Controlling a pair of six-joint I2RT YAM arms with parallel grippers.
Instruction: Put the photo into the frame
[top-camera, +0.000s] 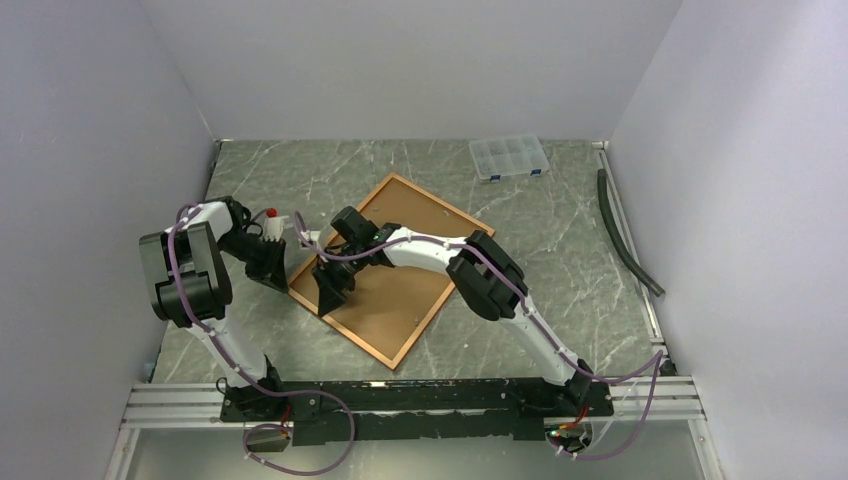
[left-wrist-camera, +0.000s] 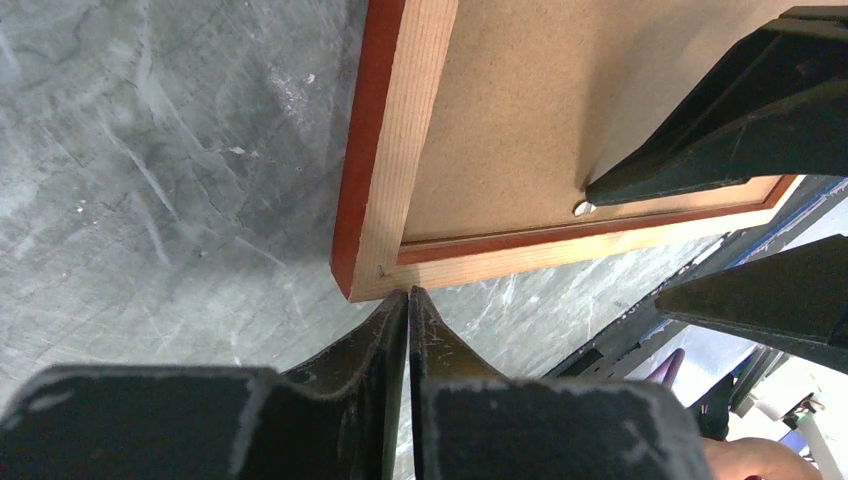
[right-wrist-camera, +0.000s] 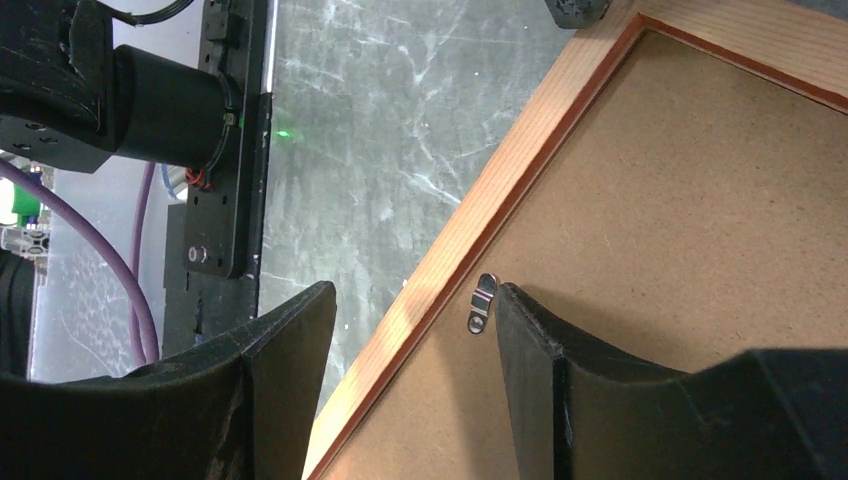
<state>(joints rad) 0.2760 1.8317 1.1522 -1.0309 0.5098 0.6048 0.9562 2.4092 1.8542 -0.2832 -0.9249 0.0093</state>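
The frame (top-camera: 445, 204) lies face down and askew on the table, with the brown backing board (top-camera: 395, 290) in it. The photo is hidden or out of view. My left gripper (top-camera: 278, 272) is shut and empty. In the left wrist view its tips (left-wrist-camera: 408, 292) touch the outer side of the frame (left-wrist-camera: 415, 130) near a corner. My right gripper (top-camera: 332, 290) is open over the frame's left edge. In the right wrist view the gripper (right-wrist-camera: 415, 300) straddles the wooden border (right-wrist-camera: 500, 190), and its right finger (right-wrist-camera: 525, 330) rests on the board beside a small metal turn clip (right-wrist-camera: 482, 303).
A small clear compartment box (top-camera: 509, 157) sits at the back right. A black hose (top-camera: 625, 240) lies along the right wall. A white piece with a red tip (top-camera: 272, 215) is part of the left gripper. The arms' mounting rail (top-camera: 400, 395) runs along the near edge.
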